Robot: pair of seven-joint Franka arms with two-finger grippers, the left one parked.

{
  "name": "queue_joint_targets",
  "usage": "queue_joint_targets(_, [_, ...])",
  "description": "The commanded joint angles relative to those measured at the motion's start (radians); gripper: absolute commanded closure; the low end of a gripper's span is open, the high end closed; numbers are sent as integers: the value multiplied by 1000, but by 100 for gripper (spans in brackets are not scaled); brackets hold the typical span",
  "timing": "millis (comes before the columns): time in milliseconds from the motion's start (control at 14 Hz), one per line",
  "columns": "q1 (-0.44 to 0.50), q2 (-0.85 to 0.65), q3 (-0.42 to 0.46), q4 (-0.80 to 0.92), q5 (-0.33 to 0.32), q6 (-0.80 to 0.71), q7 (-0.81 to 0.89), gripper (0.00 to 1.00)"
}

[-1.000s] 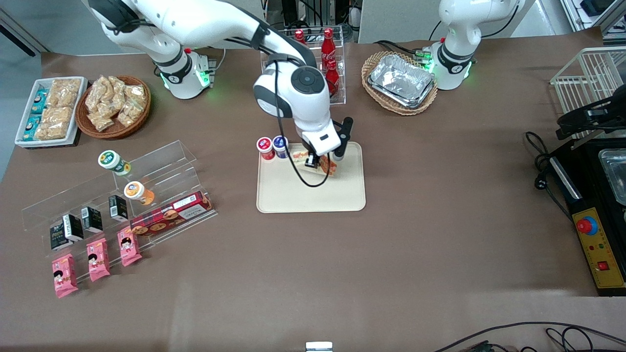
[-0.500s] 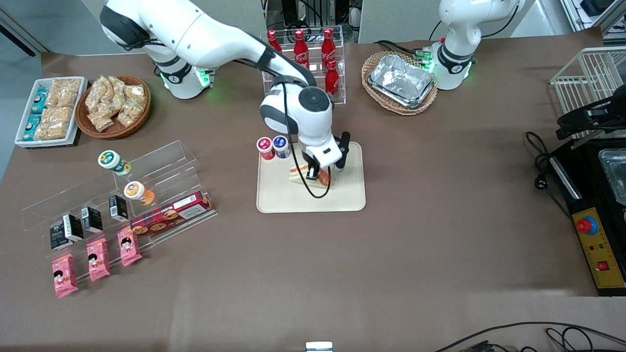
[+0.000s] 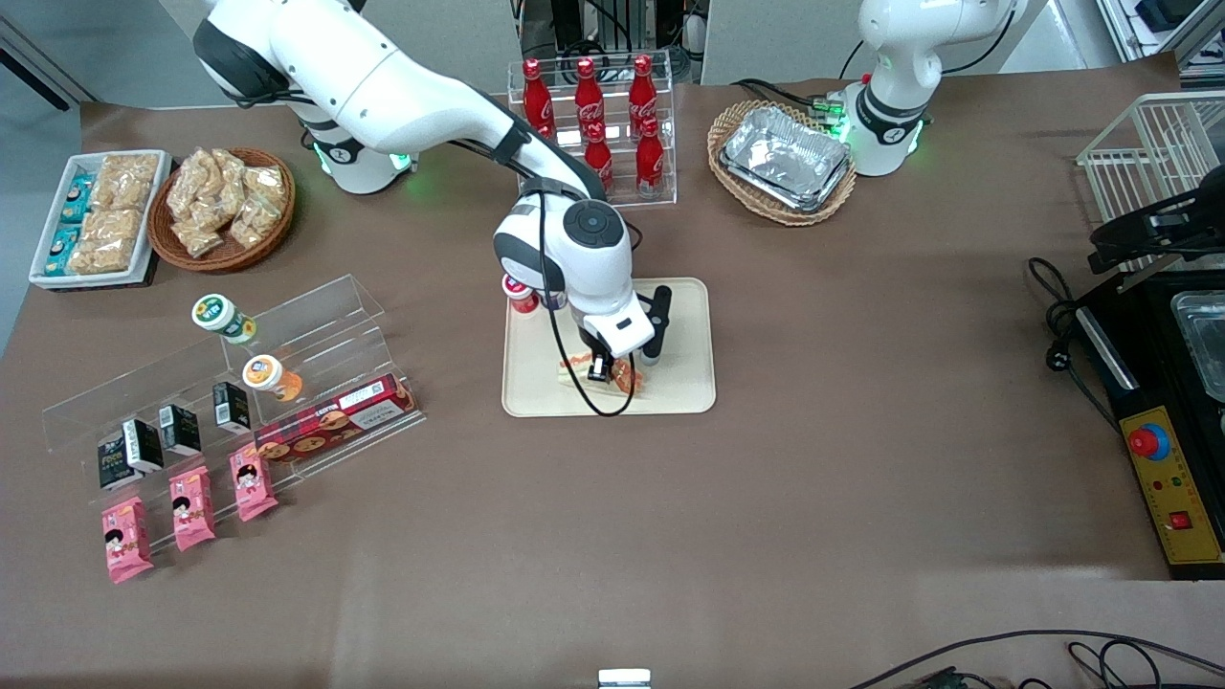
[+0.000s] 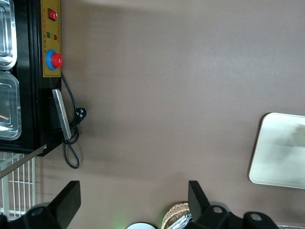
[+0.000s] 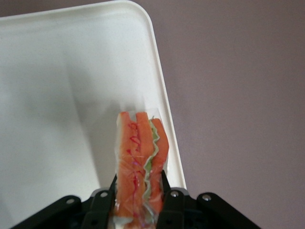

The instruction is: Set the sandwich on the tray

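Sandwich [image 3: 601, 373] over the tray's [image 3: 681, 388] edge nearest the front camera, under the right arm's gripper [image 3: 603, 371], wrist view, fingers [image 5: 167, 188] pinching the wrapped sandwich [image 5: 139, 162] by both sides, cut edge above the cream tray [image 5: 57, 95] beside its rim

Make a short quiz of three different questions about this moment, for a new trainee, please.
1. True or false: the hand grips the clear-wrapped triangular sandwich.
2. The sandwich is over: A) the cream-beige rectangular plastic tray; B) the wicker basket of silver foil trays.
3. Fill in: two round-lidded small jars stand at the tray's corner ____ from the front camera.

Key: 1 true; 2 A; 3 farther.
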Motion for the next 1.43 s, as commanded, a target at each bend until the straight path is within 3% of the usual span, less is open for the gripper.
queue_joint_targets(0, [8,45,-3,30,-40,28,4,62])
queue_joint_targets(71, [8,50,-3,30,-42,48,2,60])
queue_joint_targets(143, [8,54,-3,30,-45,62,2,51])
queue_joint_targets(357, [8,56,-3,30,-45,68,7,48])
queue_joint_targets(429, [5,51,-3,30,-36,68,12,1])
queue_joint_targets(643, [-12,27,0,30,-10,63,40,0])
queue_joint_targets(1000, [-65,-96,-3,30,209,-4,64,0])
queue_joint_targets(1214, [-159,-162,-1,30,344,-64,73,0])
queue_joint_targets(1357, [-214,-208,-3,30,381,-117,73,0])
